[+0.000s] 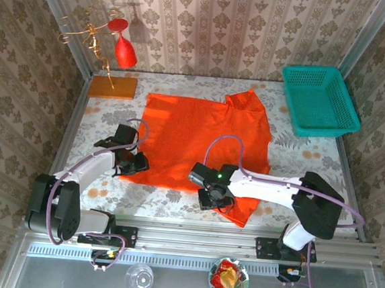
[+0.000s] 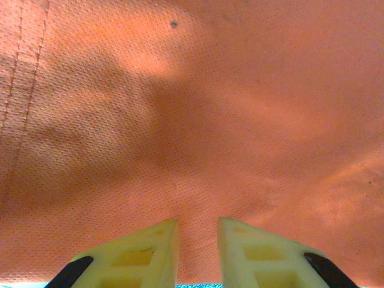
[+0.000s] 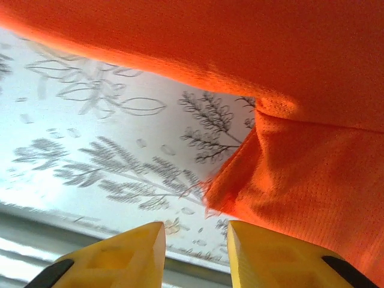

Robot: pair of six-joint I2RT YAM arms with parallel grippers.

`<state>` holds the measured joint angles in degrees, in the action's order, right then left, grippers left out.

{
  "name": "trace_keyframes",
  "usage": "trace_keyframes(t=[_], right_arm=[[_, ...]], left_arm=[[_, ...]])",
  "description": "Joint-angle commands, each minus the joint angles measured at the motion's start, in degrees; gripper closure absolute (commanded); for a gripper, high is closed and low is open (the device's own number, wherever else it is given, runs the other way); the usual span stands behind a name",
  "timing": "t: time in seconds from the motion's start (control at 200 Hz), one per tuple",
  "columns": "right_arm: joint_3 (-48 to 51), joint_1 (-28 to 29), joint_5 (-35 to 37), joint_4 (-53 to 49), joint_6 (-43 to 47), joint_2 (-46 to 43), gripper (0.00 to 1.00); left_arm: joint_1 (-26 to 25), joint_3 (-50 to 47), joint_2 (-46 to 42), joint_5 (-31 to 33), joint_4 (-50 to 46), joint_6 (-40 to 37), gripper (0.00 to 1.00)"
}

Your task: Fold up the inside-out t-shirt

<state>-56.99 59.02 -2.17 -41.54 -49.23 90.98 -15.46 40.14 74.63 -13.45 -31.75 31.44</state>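
Nearest the arm bases, the right claw (image 1: 210, 184) sits low at the near hem of the orange t-shirt (image 1: 200, 128). In its wrist view the right claw (image 3: 196, 231) stands a little open, with bare patterned table (image 3: 90, 132) showing in the gap and no cloth between its fingers. A loose flap of the t-shirt (image 3: 288, 180) lies just ahead and to the right of it, and another edge of cloth runs across above.

A little farther in and to the left, the left claw (image 1: 132, 160) is at the shirt's near left corner. In its own view the left claw (image 2: 198, 227) is almost closed and the t-shirt (image 2: 198, 120) shows beyond the narrow gap, so it is not yet pinched on the cloth.

The shirt is spread across the middle of the table (image 1: 100, 119), running from the near right up towards the far left. The right arm is nearer the loose near hem, so I judge that grab falls to it, reaching slightly rightward.

At the back stand a green basket (image 1: 317, 101), a board (image 1: 112, 86) and a red wine glass (image 1: 123, 52), all clear of the shirt.
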Motion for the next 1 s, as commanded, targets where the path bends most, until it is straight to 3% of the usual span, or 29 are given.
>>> trace_keyframes(t=[0.0, 0.135, 0.345, 0.605, 0.775, 0.995], right_arm=[[2.31, -1.46, -1.43, 0.9, -1.68, -4.65, 0.57], [6.97, -4.52, -2.63, 2.77, -1.68, -7.03, 0.48], [16.19, -8.46, -10.15, 15.29, -3.06, -6.5, 0.39], [16.01, -13.46, -8.21, 7.41, -0.49, -15.71, 0.3], [18.38, -23.75, -12.27, 7.06, 3.89, -21.55, 0.3], [20.77, -36.91, -17.96, 6.97, 10.37, -20.12, 0.3]], left_arm=[[-0.44, 0.54, 0.42, 0.51, -1.69, -0.76, 0.75], [-0.44, 0.77, 0.43, 0.79, -1.87, -0.81, 0.75], [-0.44, 0.82, 0.71, 0.97, -2.11, -0.91, 0.75], [-0.44, 0.82, -0.14, 1.41, -2.83, -0.71, 0.75], [-0.45, 1.66, -0.58, 1.32, -3.35, -0.93, 0.75], [-0.36, 2.65, -1.51, 2.02, -4.8, -1.2, 0.75]])
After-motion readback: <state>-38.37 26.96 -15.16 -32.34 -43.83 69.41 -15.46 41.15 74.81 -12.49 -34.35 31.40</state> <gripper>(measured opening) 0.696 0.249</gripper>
